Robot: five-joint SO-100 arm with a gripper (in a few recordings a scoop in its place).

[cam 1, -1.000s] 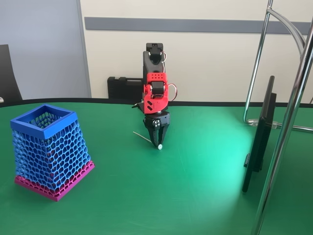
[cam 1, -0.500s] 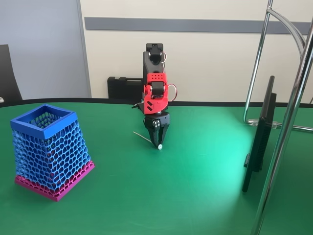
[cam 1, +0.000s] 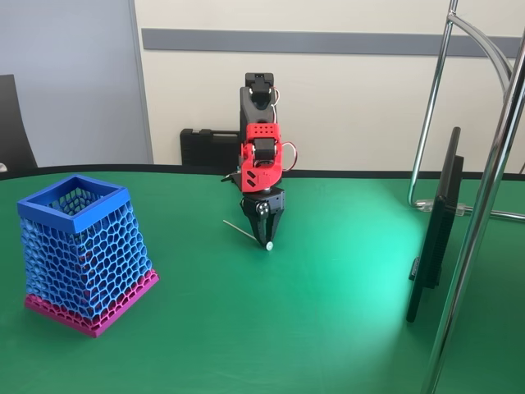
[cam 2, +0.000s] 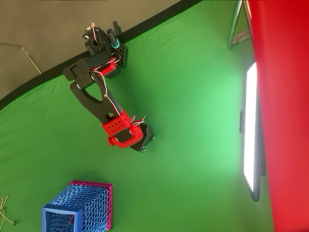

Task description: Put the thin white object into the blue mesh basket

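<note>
The thin white object (cam 1: pixel 244 233) is a slender stick that slants from upper left down to a tiny round knob at the table's middle in the fixed view. My gripper (cam 1: pixel 267 238) points straight down over the knob end. Its black fingers (cam 1: pixel 275 223) meet in a narrow V around the stick, just above the green tabletop. From overhead, the red wrist (cam 2: pixel 120 128) covers the fingers and the stick. The blue mesh basket (cam 1: pixel 78 250) with its pink base stands upright well to the left and nearer the camera; in the overhead view, the basket (cam 2: pixel 79 208) is at the bottom left.
A flat monitor (cam 1: pixel 435 238) stands edge-on at the right, beside chrome stand tubes (cam 1: pixel 484 205). A black case (cam 1: pixel 209 148) sits behind the table's far edge. Open green tabletop (cam 1: pixel 197 271) lies between gripper and basket.
</note>
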